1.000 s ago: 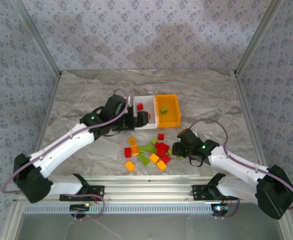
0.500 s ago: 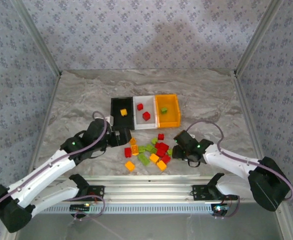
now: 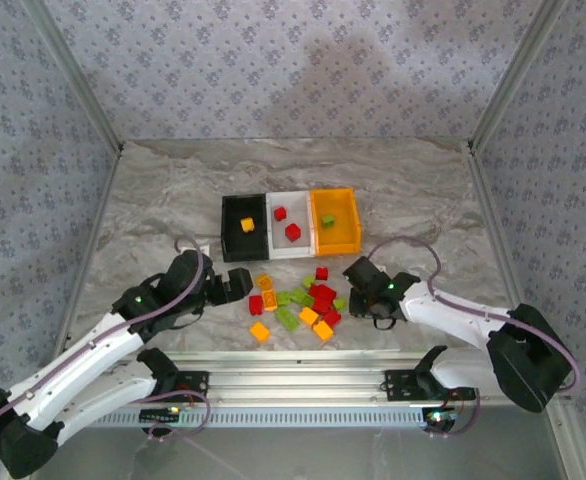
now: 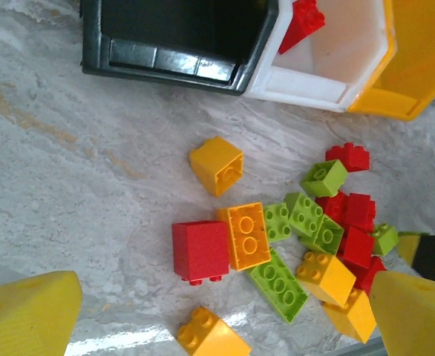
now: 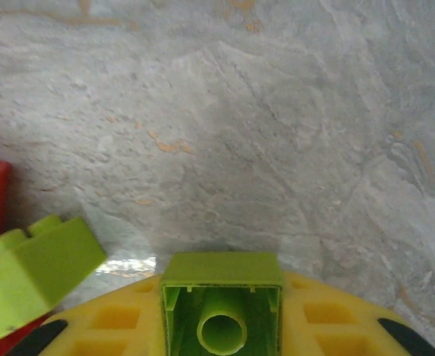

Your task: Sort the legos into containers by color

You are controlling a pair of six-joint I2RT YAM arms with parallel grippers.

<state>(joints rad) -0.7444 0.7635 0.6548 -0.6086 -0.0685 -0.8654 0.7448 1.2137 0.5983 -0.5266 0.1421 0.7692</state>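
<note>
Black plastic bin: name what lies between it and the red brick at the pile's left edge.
One orange-yellow square brick on the marble tabletop, in the left wrist view.

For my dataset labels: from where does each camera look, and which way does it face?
Top external: above and behind the arms, looking down at the table; both arms show.
Left wrist: looks down on the lego pile and bins; left jaws, wide apart, at bottom corners.
Right wrist: close above the table, facing it; right jaws hold a green lego.
Shared: top and left wrist both show the white bin.
</note>
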